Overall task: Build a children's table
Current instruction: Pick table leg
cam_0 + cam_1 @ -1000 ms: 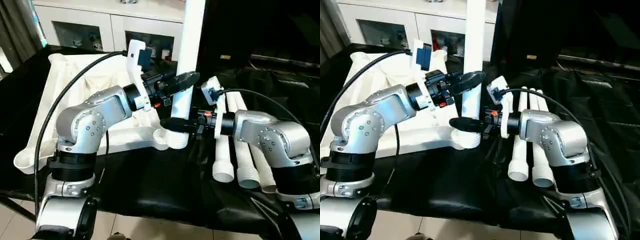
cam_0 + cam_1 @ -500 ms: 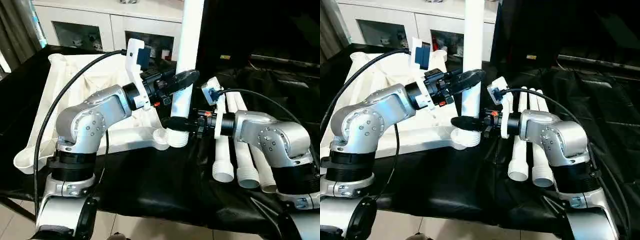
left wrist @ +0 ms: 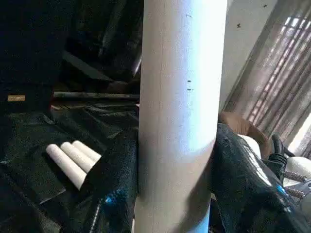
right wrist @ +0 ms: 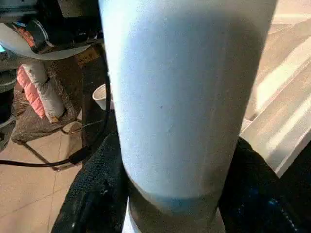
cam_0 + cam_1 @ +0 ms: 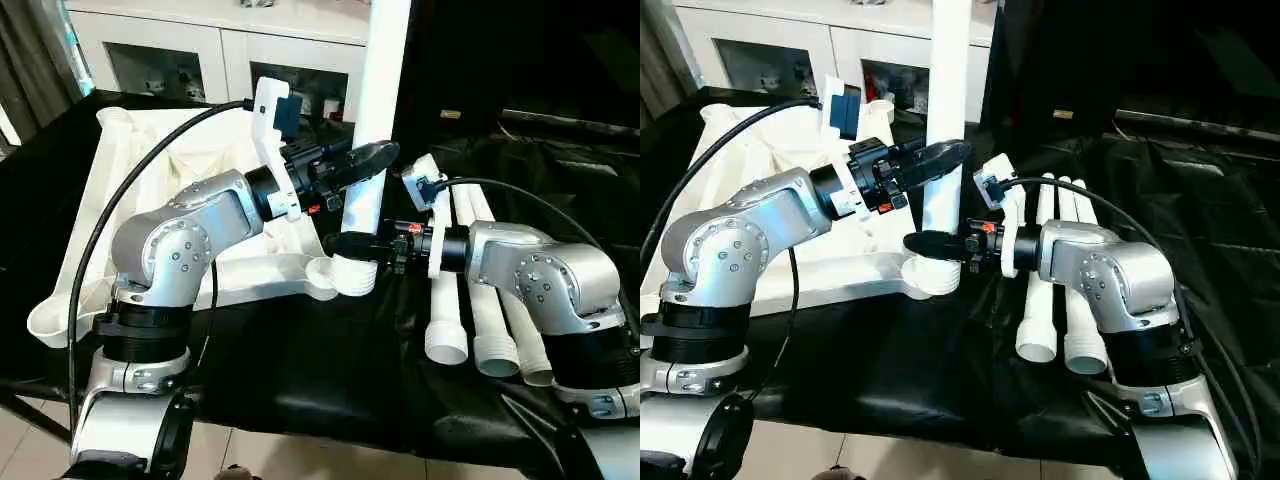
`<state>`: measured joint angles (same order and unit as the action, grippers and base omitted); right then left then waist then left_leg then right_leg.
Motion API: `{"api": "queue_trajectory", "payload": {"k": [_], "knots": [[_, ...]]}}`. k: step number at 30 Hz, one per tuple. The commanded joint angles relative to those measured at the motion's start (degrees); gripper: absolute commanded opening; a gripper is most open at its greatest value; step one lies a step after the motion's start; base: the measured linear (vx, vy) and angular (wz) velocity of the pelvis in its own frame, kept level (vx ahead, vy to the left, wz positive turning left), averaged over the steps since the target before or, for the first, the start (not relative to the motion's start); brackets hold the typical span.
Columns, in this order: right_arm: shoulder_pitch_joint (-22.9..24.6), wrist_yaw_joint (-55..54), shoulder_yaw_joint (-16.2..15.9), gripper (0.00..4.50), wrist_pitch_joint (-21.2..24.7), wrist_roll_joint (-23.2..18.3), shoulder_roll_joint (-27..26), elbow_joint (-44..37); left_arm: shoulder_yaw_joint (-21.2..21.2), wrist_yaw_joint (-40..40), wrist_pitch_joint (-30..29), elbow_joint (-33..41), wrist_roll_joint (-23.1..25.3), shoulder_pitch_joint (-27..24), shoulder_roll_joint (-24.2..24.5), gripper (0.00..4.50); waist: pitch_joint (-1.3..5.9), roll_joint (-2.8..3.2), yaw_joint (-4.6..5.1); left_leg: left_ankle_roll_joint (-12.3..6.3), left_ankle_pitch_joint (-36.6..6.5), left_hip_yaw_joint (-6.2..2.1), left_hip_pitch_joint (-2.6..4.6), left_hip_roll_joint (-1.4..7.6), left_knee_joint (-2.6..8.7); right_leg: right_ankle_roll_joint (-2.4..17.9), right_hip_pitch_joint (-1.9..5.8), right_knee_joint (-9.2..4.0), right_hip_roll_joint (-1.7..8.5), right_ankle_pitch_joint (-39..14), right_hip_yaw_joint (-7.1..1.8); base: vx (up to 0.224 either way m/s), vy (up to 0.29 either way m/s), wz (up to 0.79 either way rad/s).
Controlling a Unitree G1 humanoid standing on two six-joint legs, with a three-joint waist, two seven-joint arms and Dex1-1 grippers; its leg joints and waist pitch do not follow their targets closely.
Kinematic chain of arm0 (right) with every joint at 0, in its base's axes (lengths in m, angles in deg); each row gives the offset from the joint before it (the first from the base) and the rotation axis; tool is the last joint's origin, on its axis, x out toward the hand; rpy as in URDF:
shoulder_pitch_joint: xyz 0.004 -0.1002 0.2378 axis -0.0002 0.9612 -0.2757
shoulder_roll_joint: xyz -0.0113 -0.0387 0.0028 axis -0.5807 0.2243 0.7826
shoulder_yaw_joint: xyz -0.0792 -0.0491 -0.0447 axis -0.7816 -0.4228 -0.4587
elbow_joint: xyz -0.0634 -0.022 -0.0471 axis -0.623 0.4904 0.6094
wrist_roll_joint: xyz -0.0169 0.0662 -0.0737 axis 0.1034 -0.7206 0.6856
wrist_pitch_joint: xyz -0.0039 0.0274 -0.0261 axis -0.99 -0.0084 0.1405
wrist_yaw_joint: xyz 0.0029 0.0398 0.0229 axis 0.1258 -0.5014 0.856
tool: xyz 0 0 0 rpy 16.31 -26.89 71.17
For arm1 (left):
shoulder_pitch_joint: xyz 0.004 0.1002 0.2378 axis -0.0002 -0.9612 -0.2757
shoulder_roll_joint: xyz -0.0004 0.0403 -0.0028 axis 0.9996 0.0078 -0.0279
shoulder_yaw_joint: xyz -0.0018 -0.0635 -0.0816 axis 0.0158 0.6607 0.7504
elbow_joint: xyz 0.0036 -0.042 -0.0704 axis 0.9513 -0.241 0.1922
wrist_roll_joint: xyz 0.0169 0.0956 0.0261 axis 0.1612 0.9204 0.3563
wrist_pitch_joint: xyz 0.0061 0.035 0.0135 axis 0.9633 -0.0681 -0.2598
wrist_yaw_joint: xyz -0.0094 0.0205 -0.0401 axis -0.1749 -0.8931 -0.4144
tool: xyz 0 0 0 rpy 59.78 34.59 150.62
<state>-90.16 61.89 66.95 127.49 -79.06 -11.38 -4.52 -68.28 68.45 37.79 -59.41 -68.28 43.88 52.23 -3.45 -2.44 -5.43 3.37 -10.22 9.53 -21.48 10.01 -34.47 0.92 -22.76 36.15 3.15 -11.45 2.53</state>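
Note:
The children's table top (image 5: 150, 190) lies upside down on the black cloth, ribs up. One white leg (image 5: 378, 90) is held upright at its near right corner socket (image 5: 350, 276). My left gripper (image 5: 362, 160) is shut on this leg at mid-height, and its black fingers (image 3: 114, 184) press both sides of the leg (image 3: 182, 97). My right gripper (image 5: 350, 243) grips the same leg just above the socket, with its fingers (image 4: 97, 194) tight against the leg (image 4: 184, 97). Three spare legs (image 5: 470, 300) lie side by side under my right forearm.
A white cabinet (image 5: 200, 50) with glass doors stands behind the black-draped table (image 5: 300, 380). The front edge of that table runs close to my body. A black cable (image 5: 110, 220) loops over my left arm.
My right gripper's fingers have closed in onto the lower part of the leg. The left gripper and the leg have stayed in place.

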Motion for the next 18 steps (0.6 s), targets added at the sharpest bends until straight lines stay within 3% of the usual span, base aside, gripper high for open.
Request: {"api": "queue_trajectory", "payload": {"k": [1, 8, 11, 15, 16, 18], "knots": [[-0.1, -0.98, 0.49, 1.94, -0.27, 0.66, 0.38, 0.54, -0.33, 0.82, 0.19, 1.8, -0.77, 0.35, -0.13, 1.87, 4.13, -0.33, -0.22, 0.12, -4.25, -0.42, 0.55, 2.44, 3.37, 10.17, 3.44, -3.97, 4.37, -5.48, -2.59, 0.0, 0.0, 0.0], [0.55, -1.48, 0.76, 1.93, -3.19, 1.38, -0.4, 0.38, -0.12, -0.25, 0.94, 2.22, -0.19, 0.16, -0.46, 1.87, 4.16, 0.02, -0.25, 0.29, -4.6, -0.49, 0.58, 2.5, 3.38, 10.54, 3.44, -3.91, 4.42, -5.04, -2.56, 0.0, 0.0, 0.0], [0.65, -2.71, 2.14, 1.93, -5.06, 1.33, -1.71, 0.89, 2.6, -1.16, 1.05, 1.92, -2.53, 0.48, -1.8, 2.57, 4.17, -0.02, -0.18, 0.39, -4.76, -0.46, 0.57, 2.44, 3.38, 10.76, 3.49, -3.95, 4.4, -4.88, -2.57, 0.0, 0.0, 0.0], [0.58, -4.03, 3.17, 1.93, -6.51, 1.44, -2.78, 1.47, 3.87, -0.95, 1.02, 2.69, -3.87, 0.14, -1.8, 2.75, 4.17, -0.06, -0.23, 0.45, -5.13, -0.48, 0.59, 2.4, 3.42, 11.2, 3.47, -3.92, 4.35, -4.95, -2.51, 0.0, 0.0, 0.0], [0.69, -4.93, 4.35, 1.93, -7.92, 0.95, -4.1, 1.56, 4.15, -1.8, 5.47, 3.32, -1.54, -0.65, -2.32, 2.86, 4.13, -0.08, -0.2, 0.37, -5.29, -0.49, 0.59, 2.45, 3.46, 10.92, 3.42, -4.02, 4.37, -5.39, -2.52, 0.0, 0.0, 0.0], [0.69, -5.92, 5.1, 1.93, -8.36, 0.57, -4.96, 1.59, 4.82, -3.34, 8.43, 3.37, 0.02, -0.96, -3.24, 3.0, 4.13, -0.07, -0.14, 0.54, -5.62, -0.5, 0.55, 2.53, 3.51, 10.54, 3.5, -4.14, 4.44, -5.84, -2.55, 0.0, 0.0, 0.0]]}}
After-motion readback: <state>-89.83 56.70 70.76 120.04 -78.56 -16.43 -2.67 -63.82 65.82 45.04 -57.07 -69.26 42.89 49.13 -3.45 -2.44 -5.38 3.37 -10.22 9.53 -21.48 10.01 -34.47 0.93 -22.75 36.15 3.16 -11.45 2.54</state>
